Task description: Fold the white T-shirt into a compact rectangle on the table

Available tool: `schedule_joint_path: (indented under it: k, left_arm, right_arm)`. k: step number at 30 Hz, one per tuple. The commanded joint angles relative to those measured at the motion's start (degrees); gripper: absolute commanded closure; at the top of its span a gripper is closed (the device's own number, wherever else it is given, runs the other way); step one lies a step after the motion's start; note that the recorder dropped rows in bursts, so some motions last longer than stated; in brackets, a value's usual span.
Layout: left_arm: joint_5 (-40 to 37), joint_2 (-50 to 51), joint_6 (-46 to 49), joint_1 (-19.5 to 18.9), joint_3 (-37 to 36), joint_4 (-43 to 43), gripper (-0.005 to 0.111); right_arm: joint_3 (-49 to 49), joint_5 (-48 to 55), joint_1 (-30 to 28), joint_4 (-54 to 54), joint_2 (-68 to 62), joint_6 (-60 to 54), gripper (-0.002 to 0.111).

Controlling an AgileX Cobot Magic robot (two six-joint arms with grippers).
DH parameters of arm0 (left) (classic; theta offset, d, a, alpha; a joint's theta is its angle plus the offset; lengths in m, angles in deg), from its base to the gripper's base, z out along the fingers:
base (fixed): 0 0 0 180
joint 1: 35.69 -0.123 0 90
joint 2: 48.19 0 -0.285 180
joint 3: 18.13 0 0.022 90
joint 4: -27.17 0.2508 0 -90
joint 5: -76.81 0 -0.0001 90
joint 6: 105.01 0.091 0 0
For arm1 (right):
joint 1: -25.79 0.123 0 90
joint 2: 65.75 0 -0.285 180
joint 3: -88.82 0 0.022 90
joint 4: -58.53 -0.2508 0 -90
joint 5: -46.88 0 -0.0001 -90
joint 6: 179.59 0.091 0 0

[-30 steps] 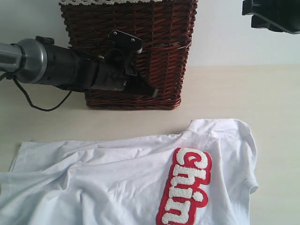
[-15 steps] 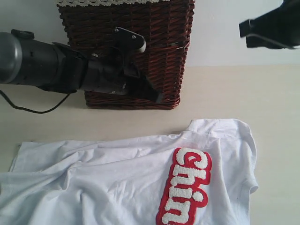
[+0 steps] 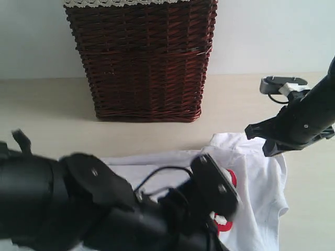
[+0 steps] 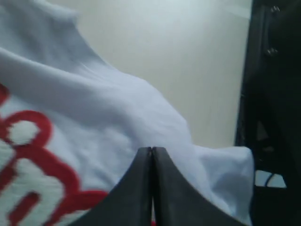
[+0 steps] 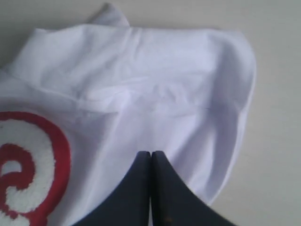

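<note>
The left gripper has its two smooth black tapered fingers pressed flat together with nothing between them. Their tips sit over plain white cloth just beside the fuzzy, red-outlined lettering; whether they touch the fabric cannot be told. The right gripper is likewise closed on nothing. Its dark wedge-shaped fingers meet in a thin seam above a softly creased stretch of the white T-shirt, near the shirt's rounded edge.

In the exterior view the left arm is a bulky, blurred matte-black mass low on the left that covers much of the shirt. The right arm reaches in from the right, over the garment's upper right corner. The T-shirt lies spread and rumpled on the pale beige matte tabletop. Behind it, well apart, stands a boxy dark brown wicker basket of tight woven ribs, narrowing slightly toward its base, with white lace trim at the rim.
</note>
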Motion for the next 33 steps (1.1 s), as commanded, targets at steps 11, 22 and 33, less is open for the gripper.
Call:
schedule_joint_path:
  k: [11,22,33]
  left_arm:
    - [18.7,10.8,-8.5,17.7,-0.2,-7.7,0.107]
    - [-6.9,12.8,-9.5,17.7,-0.2,-1.0,0.107]
    - [-0.4,12.8,-9.6,17.8,1.2,-3.8,0.107]
  right_arm:
    - [0.2,-12.3,0.1,0.2,-4.7,-1.0,0.108]
    - [-3.6,-16.4,-0.1,1.9,-9.3,-0.5,0.108]
    - [-6.5,-15.7,-0.1,4.8,-9.4,-0.4,0.108]
